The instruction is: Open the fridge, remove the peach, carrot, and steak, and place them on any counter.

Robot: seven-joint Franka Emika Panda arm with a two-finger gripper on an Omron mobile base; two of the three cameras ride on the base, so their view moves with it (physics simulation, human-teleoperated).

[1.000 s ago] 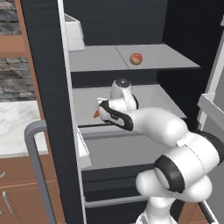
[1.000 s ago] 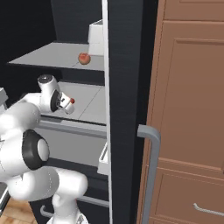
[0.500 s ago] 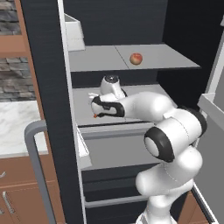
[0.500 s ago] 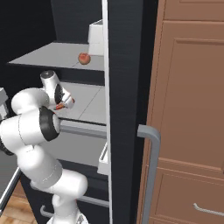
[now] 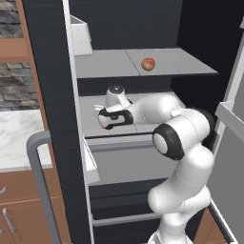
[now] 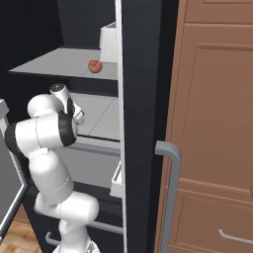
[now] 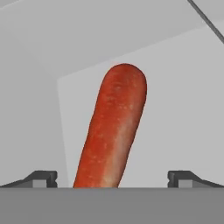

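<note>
The end effector (image 5: 103,125) was wide open around the carrot (image 7: 113,129) inside the fridge (image 5: 52,95); the peach (image 5: 148,64) sat above.

So the arm's folded up pretty tight here, rising from the base, elbow bent high, then the forearm stretched out roughly level and off to its left with the wrist twisted so the hand faces sideways and a bit down. The gripper (image 5: 103,122) sits at the very end of that reach, and in the hand view its two dark fingertips (image 7: 40,178) are spread wide apart, one at each bottom corner. There's a carrot (image 7: 113,130) poking out between them, but whether the pads actually touch it, can't tell.
</note>
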